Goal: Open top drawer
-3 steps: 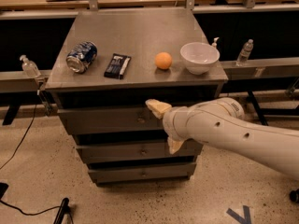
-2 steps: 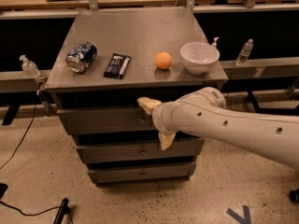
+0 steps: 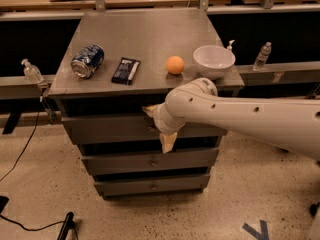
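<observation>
The top drawer is the widest grey front of the metal cabinet, just under the top surface, and looks closed. My gripper is at the middle of this front, on the white arm reaching in from the right. Its two tan fingers are spread apart, one above and one below the drawer's centre. The centre knob shows between the fingers.
Two narrower drawers, the middle drawer and the bottom drawer, sit below. On the cabinet top lie a blue can, a black bar, an orange and a white bowl. A bottle stands right, a dispenser left.
My gripper and arm have moved left along the top drawer front, from its right part to its centre. The drawer has not moved.
</observation>
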You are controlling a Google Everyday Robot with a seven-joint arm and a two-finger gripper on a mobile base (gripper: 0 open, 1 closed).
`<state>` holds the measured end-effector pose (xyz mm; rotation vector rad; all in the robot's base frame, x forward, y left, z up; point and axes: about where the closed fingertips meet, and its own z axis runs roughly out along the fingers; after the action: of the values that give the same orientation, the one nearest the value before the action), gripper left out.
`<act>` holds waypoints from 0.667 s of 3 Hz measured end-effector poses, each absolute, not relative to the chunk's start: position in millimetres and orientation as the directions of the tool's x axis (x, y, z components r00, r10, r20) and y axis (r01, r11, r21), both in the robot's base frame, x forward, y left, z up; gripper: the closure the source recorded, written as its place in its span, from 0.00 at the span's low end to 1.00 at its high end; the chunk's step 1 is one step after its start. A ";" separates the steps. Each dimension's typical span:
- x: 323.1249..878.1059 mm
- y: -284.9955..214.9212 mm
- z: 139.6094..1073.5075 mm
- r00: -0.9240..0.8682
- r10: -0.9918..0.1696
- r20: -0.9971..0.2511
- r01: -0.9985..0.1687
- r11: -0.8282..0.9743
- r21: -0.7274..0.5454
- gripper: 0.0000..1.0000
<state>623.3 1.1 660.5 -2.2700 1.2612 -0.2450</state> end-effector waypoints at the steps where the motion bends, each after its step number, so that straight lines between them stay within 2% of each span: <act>1: 639.0 -2.6 657.7 0.512 -0.849 -0.128 -0.767 -0.386 -0.512 0.08; 2: 645.6 -13.1 652.6 0.482 -0.864 -0.149 -0.795 -0.359 -0.489 0.12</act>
<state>645.6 -13.1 652.6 -2.2302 1.3696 -0.1817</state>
